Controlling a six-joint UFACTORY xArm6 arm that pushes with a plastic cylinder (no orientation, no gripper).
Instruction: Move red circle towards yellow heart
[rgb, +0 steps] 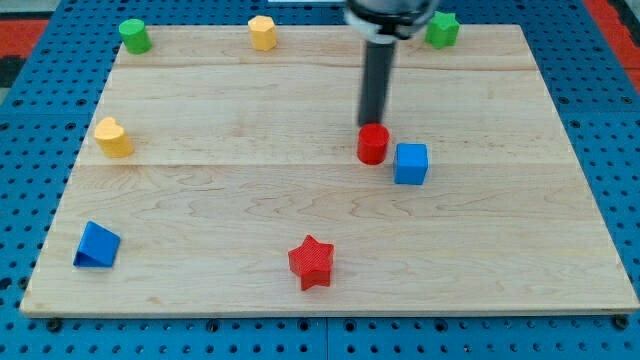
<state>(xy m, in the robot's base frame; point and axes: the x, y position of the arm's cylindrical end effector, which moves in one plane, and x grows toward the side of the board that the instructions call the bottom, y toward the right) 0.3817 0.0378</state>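
Note:
The red circle (373, 144) stands right of the board's middle. The yellow heart (113, 137) lies near the board's left edge, far to the view's left of the red circle. My tip (372, 123) is just above the red circle in the view, at its top edge; I cannot tell if it touches. A blue cube (410, 164) sits close to the red circle's lower right.
A red star (311, 262) lies near the view's bottom centre, a blue triangle (96, 246) at lower left. A green circle (134, 36), a yellow hexagon (262, 32) and a green star (441, 29) stand along the top edge of the wooden board (200, 200).

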